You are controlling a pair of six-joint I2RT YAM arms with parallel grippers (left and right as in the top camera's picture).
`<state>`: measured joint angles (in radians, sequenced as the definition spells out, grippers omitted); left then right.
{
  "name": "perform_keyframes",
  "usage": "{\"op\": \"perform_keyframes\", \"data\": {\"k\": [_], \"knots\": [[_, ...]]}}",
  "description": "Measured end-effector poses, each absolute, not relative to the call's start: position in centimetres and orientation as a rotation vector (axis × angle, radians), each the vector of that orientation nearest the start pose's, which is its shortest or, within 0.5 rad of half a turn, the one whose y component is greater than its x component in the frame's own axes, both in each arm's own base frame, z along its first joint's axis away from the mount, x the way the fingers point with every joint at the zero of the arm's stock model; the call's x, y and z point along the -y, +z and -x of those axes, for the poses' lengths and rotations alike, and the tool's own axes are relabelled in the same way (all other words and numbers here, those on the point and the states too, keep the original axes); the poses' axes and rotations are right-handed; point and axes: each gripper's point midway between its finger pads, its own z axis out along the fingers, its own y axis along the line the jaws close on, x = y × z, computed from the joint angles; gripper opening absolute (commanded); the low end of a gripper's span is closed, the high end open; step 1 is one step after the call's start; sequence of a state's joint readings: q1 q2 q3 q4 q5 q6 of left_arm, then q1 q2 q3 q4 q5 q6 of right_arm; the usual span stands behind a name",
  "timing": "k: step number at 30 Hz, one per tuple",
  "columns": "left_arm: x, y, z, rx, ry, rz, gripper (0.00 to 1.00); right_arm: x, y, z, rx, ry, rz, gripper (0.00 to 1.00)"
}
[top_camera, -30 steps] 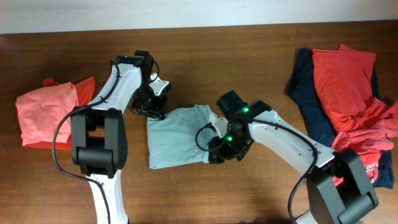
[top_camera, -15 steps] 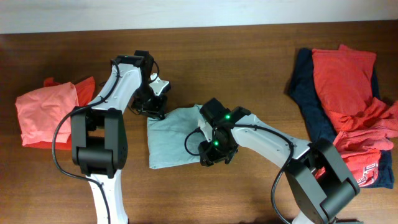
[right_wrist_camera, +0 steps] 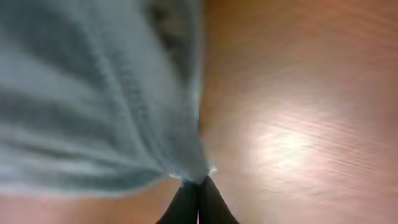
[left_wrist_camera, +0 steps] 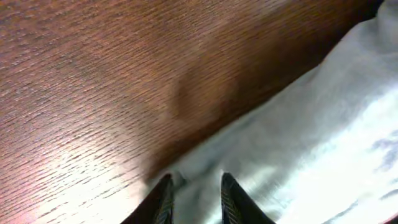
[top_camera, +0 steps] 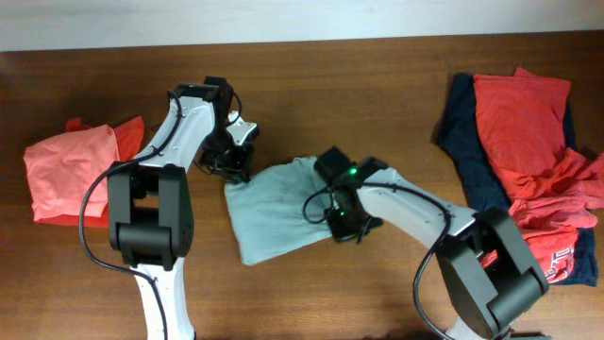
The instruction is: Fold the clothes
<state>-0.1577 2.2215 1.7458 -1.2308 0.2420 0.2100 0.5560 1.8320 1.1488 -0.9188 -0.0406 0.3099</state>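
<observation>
A pale grey-green garment (top_camera: 274, 212) lies partly folded on the wooden table (top_camera: 377, 94), tilted, with its lower left corner towards the front. My left gripper (top_camera: 234, 170) is at the garment's top left corner. In the left wrist view its fingers (left_wrist_camera: 196, 186) are narrowly apart with a bunch of the cloth (left_wrist_camera: 311, 124) between them. My right gripper (top_camera: 342, 227) is at the garment's right edge. In the right wrist view its fingers (right_wrist_camera: 199, 186) are closed together on a corner of the cloth (right_wrist_camera: 93, 93), just above the table.
A folded salmon-red garment (top_camera: 71, 170) lies at the far left. A pile of red and navy clothes (top_camera: 528, 132) lies at the right edge. Bare wood surrounds the middle garment.
My right gripper swung left over the garment and back right, dragging its edge. The garment has turned and now lies tilted. The left arm and top left corner have stayed put.
</observation>
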Motion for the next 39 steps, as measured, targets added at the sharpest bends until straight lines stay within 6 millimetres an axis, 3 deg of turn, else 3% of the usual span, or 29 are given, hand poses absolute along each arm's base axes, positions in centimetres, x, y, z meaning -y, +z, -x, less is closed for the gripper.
{"op": "perform_keyframes", "data": {"k": [6, 8, 12, 14, 18, 21, 25, 28, 39], "knots": [[10.2, 2.6, -38.0, -3.2, -0.401, -0.567, 0.25, -15.0, 1.5, -28.0, -3.11, -0.037, 0.303, 0.36], [10.2, 2.6, -37.8, -3.208, -0.402, -0.567, 0.25, -14.7, 1.5, -28.0, -3.114, -0.045, 0.299, 0.29], [10.2, 2.7, -37.6, -3.218, -0.404, -0.566, 0.25, -13.5, 2.4, -26.7, -3.198, -0.099, 0.266, 0.27], [10.1, 2.7, -37.6, -3.219, -0.404, -0.566, 0.25, -13.7, 3.4, -26.5, -3.22, -0.084, 0.263, 0.27], [10.1, 2.8, -37.0, -3.243, -0.408, -0.566, 0.25, -16.1, 6.4, -26.6, -3.193, 0.115, 0.274, 0.27], [9.9, 2.8, -36.1, -3.28, -0.414, -0.564, 0.25, -17.5, 7.0, -26.0, -3.189, 0.199, 0.33, 0.27], [9.7, 1.8, -34.6, -3.33, -0.423, -0.563, 0.25, -18.9, 6.3, -25.3, -3.193, 0.252, 0.389, 0.27], [9.4, 0.5, -32.8, -3.384, -0.433, -0.559, 0.25, -19.4, 4.6, -25.0, -3.214, 0.255, 0.414, 0.27], [10.1, 0.0, -28.6, -3.493, -0.597, -0.481, 0.24, -21.0, 0.1, -27.8, -3.17, 0.277, 0.424, 0.28]]}}
